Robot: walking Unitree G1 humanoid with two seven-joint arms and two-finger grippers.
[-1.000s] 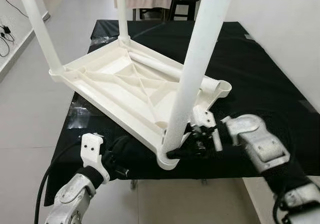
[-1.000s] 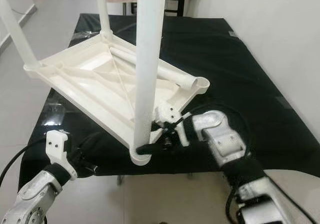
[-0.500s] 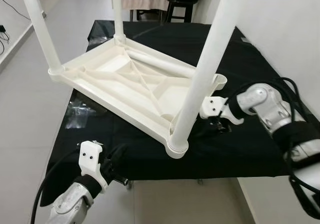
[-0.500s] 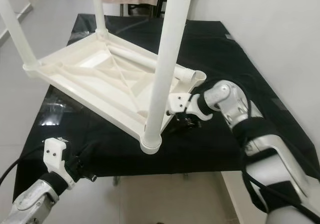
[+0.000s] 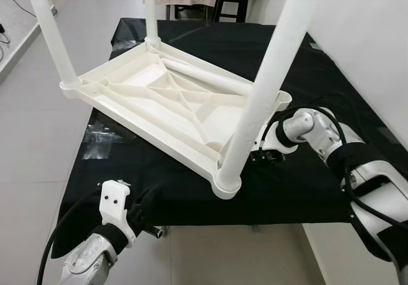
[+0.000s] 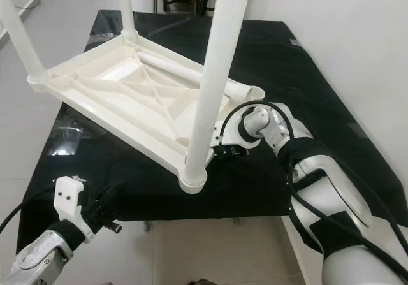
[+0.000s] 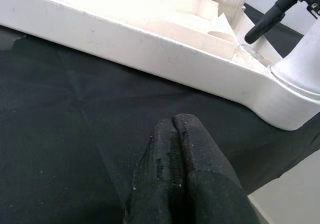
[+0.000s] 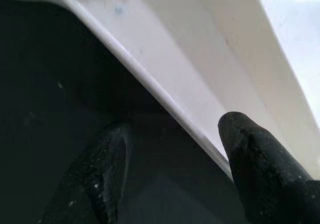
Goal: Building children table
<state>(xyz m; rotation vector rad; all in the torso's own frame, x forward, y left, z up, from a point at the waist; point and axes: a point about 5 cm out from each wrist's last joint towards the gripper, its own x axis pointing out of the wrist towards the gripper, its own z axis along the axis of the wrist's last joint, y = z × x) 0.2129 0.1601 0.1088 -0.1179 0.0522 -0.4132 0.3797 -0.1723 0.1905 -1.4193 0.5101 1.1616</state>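
Three legs are in; the upside-down kids' table (image 5: 172, 106) sits mid black tabletop (image 5: 306, 189), fourth leg (image 5: 210, 78) loose inside. Right hand (image 6: 228, 150), spread wide, sits at its 4 o'clock edge. Left hand (image 7: 172, 149), pinched empty, at 7. Next: probably grabbing that leg.

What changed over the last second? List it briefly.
The right hand left the base of the near table leg and moved right along the edge of the upturned white table top; its fingers now straddle that edge, open. The left hand stayed near the front edge of the black cloth, fingers shut. Three legs remain upright; the loose leg still lies inside.
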